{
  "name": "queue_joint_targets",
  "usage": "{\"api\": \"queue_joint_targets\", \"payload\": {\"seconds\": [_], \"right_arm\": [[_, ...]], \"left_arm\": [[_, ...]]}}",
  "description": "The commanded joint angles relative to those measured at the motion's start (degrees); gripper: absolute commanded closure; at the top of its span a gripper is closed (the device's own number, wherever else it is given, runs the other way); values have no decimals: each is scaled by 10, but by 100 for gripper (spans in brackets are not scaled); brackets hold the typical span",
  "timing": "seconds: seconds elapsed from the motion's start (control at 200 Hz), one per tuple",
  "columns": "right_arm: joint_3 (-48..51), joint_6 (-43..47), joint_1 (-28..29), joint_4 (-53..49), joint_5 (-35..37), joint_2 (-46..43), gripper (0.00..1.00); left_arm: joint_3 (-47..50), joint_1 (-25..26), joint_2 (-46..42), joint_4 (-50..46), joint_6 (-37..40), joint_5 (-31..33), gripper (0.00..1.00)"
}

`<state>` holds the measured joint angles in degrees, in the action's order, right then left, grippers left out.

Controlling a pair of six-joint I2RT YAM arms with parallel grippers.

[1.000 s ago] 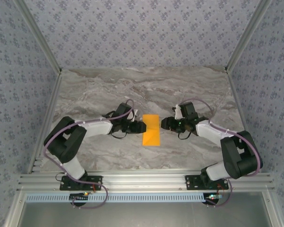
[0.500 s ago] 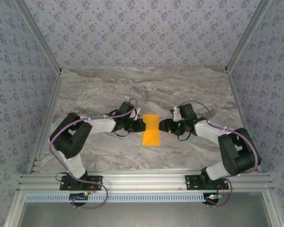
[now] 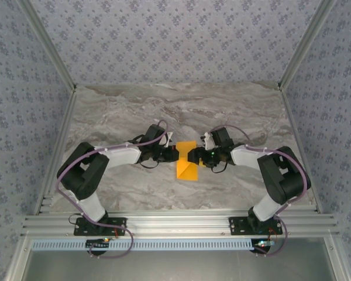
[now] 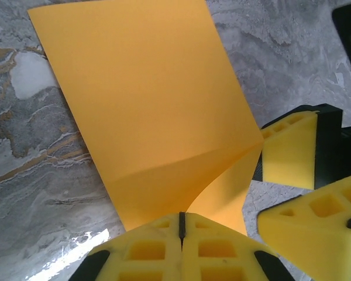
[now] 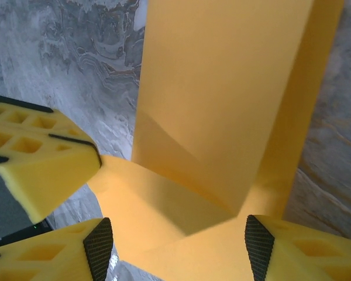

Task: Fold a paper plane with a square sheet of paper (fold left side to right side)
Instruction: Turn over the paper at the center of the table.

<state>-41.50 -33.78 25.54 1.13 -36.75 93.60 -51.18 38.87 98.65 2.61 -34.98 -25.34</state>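
Left end effector (image 3: 176,154) has its yellow pads pressed together on one edge of the sheet of paper (image 3: 186,168); in the left wrist view the paper bows up from the table (image 3: 134,111) and runs straight into the seam between the pads. Right end effector (image 3: 194,157) stands with its fingers apart, straddling the same raised part from the other side, and grips nothing. The two end effectors almost meet over the middle of the sheet.

The paper lies in the middle of the table as a narrow orange-yellow strip, long side running near to far, so the left-to-right fold looks done. The step in hand seems to be turning a near corner over to start the nose. The far part lies flat, while the pinched near part is lifted, with a soft diagonal bend but no sharp crease.

Next, the lifted flap probably has to be carried across and laid down square, with the right end effector pinning or pressing it so the thin sheet does not slide on the smooth top.

That top is grey veined marble in pattern, glossy. Patterned blue-grey walls (image 3: 175,41) enclose it, and an aluminium frame rail (image 3: 181,222) runs along the near edge.
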Motion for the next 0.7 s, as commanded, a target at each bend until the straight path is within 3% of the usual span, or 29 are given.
{"api": "queue_joint_targets", "payload": {"seconds": [0.0,0.085,0.2,0.32,0.41,0.64,0.695], "right_arm": [[-22,-18,8,35,-26,32,41],[-27,-50,12,63,-40,49,53],[-29,-60,11,80,-47,50,76],[-20,-61,-1,90,-53,19,94],[-14,-64,-22,100,-73,-22,96],[-37,-92,-81,112,-126,-137,95],[-54,-109,-88,119,-137,-155,94]], "left_arm": [[9,-2,-19,-10,16,10,99],[10,-2,-23,-12,14,16,97],[16,-10,-39,-12,3,22,91],[33,-35,-81,-2,-24,12,70],[42,-57,-131,-3,-50,5,46],[55,-104,-289,29,-138,7,9],[54,-109,-311,59,-160,-10,3]]}}
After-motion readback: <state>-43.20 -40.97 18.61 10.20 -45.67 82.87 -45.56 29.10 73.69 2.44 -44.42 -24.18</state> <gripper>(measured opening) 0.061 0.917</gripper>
